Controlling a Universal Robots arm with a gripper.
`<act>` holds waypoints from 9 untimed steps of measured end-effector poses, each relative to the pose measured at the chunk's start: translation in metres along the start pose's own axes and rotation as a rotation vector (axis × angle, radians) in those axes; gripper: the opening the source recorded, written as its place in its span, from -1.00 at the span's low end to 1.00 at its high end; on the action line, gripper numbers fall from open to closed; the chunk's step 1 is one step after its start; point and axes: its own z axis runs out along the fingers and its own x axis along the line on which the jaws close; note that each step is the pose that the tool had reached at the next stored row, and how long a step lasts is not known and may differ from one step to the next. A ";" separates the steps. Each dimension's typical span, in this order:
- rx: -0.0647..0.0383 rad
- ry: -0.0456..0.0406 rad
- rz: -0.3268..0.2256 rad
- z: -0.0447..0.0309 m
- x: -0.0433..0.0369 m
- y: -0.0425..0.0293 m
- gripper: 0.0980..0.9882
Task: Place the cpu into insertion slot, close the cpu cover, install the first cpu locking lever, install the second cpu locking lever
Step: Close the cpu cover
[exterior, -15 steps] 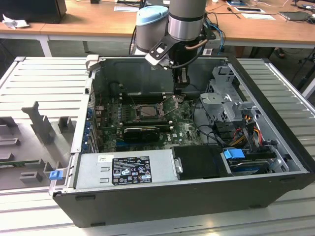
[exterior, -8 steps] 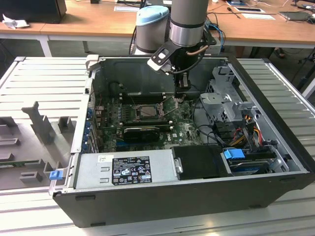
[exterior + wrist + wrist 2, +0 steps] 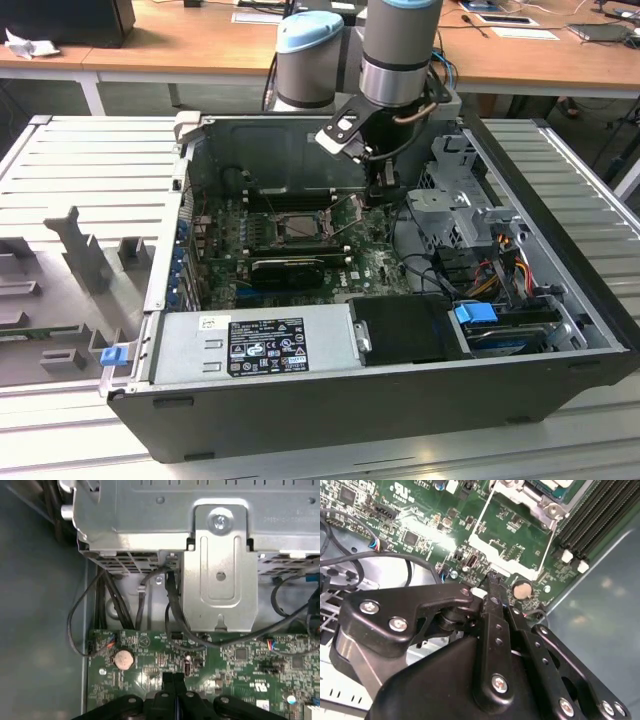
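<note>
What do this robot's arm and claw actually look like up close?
The arm is a thick silver-grey tube with rounded joints topped by pale blue caps, and it has a dark band near the wrist. A dark cable loops beside the wrist. The gripper is matte black, made of angular linked bars studded with silver screws and narrowing to two slim fingers.

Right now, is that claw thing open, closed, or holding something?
Gripper: closed, fingers together over the motherboard, with nothing visible between them.
</note>
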 end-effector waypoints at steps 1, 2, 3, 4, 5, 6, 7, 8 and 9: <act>0.010 0.0001 0.000 0.0019 -0.0001 -0.0001 -0.98; 0.021 0.0001 0.001 0.0019 -0.0001 -0.0001 -0.98; 0.034 0.0003 0.001 0.0019 -0.0001 -0.0002 -0.98; 0.048 0.0006 0.001 0.0019 -0.0001 -0.0002 -0.98; 0.051 0.0006 0.002 0.0019 -0.0001 -0.0004 -0.98; 0.051 0.0006 0.001 0.0019 -0.0001 -0.0012 -0.98; 0.051 0.0006 0.001 0.0018 -0.0001 -0.0016 -0.98; 0.051 0.0007 0.001 0.0019 -0.0001 -0.0018 -0.98; 0.051 0.0006 0.001 0.0018 0.0000 -0.0026 -0.98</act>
